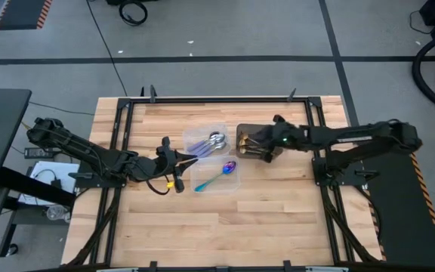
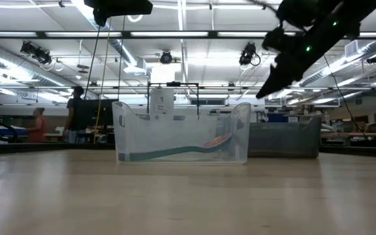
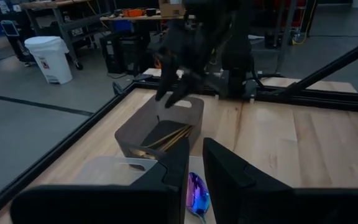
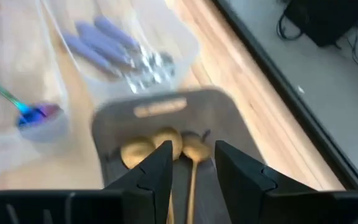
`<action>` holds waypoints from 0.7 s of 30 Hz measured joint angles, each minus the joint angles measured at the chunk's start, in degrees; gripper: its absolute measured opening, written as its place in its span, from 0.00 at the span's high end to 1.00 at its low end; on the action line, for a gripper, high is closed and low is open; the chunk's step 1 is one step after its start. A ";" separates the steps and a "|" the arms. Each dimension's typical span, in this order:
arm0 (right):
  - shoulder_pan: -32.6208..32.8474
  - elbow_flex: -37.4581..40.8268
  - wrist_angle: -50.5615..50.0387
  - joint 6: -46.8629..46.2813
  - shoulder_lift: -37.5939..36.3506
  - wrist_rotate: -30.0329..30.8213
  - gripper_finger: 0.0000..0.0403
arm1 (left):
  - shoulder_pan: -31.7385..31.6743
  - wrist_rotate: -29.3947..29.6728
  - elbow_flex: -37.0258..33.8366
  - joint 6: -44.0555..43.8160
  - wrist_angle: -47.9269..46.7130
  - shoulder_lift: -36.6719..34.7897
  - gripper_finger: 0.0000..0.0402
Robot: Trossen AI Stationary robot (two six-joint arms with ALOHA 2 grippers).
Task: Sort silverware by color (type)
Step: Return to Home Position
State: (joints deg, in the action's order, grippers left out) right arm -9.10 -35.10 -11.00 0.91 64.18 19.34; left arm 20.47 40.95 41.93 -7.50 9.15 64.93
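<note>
Where the wooden table (image 1: 225, 227) carries three containers near its middle, the stock stands as follows. Item one, the dark tub (image 1: 241, 134): gold spoons (image 4: 160, 148), at least three bowls side by side at one end, with the handles lying along the tub's floor. Item two, the first clear tub (image 1: 219, 128), set just beside the dark tub: lavender-handled spoons (image 1: 210, 142), several in a loose bundle, shiny silver bowls together and lavender handles pointing away from the dark tub. Item three, the second clear tub (image 1: 232, 184), touching or almost touching the first on its other side: one purple spoon (image 1: 219, 177), iridescent bowl toward the dark tub's side, teal handle slanting across the tub floor. No silverware shows on the bare table top. The right gripper (image 4: 193, 149) hangs above the dark tub, clear of its rim. Its fingers are a little apart and nothing is between them. The left gripper (image 3: 195, 149) hangs high above the edge of the two clear tubs, on the side away from the dark tub, and points toward them. Its fingers are parted by a narrow gap and hold nothing. Beyond the table, far back in the room, a person in a dark top (image 2: 77, 108) and a person in a red top (image 2: 38, 124) are visible.
</note>
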 joint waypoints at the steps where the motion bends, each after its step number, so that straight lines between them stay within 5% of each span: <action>1: 0.00 0.22 0.12 -0.26 -1.60 -0.36 0.68 | 0.00 0.00 0.00 -0.37 0.00 0.00 0.86; 21: 0.00 17.25 3.61 -5.36 -37.42 -4.07 0.68 | 0.02 1.25 0.00 -0.91 0.67 0.00 0.86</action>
State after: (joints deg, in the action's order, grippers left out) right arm -9.10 -17.85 -7.39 -4.46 26.76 15.27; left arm 20.49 42.20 41.93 -8.41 9.81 64.93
